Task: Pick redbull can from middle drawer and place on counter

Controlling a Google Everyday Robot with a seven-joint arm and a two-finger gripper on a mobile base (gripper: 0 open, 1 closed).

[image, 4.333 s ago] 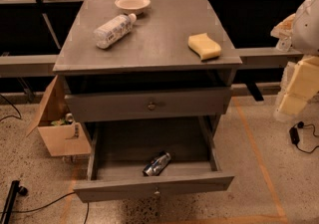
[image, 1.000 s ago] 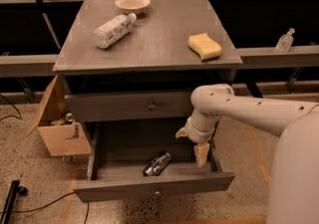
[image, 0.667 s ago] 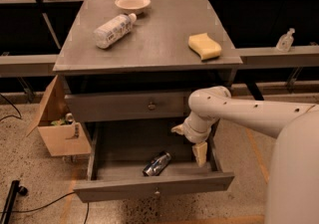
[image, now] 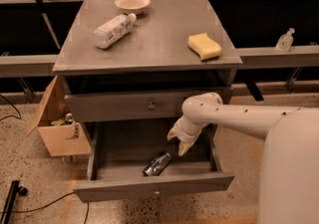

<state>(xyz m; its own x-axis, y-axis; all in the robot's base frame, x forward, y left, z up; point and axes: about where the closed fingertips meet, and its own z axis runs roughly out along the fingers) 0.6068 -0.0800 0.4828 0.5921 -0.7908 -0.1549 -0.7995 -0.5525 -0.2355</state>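
Right, the redbull can [image: 156,164] lies on its side on the floor of the middle drawer [image: 119,151], near the front and a little right of centre, set at a slant with its lower end close to the front panel. The drawer is pulled well out, so I have open floor to the can's left and behind it, bounded by the low side walls and the front panel. My tool [image: 177,144] hangs inside the drawer just up and to the right of the can, near its raised end and seemingly not touching it, with its two pale fingers apart and pointing down. The arm comes in from the right, over the drawer's right wall and under the closed upper drawer [image: 124,106]. Above that, the worktop [image: 154,44] carries a clear bottle [image: 113,30] lying at the back left, a shallow bowl [image: 132,3] at the back edge and a yellow sponge [image: 204,46] near the right edge, with a broad grey stretch between them. A cardboard box [image: 60,136] sits on the ground just beside the drawer's left wall.
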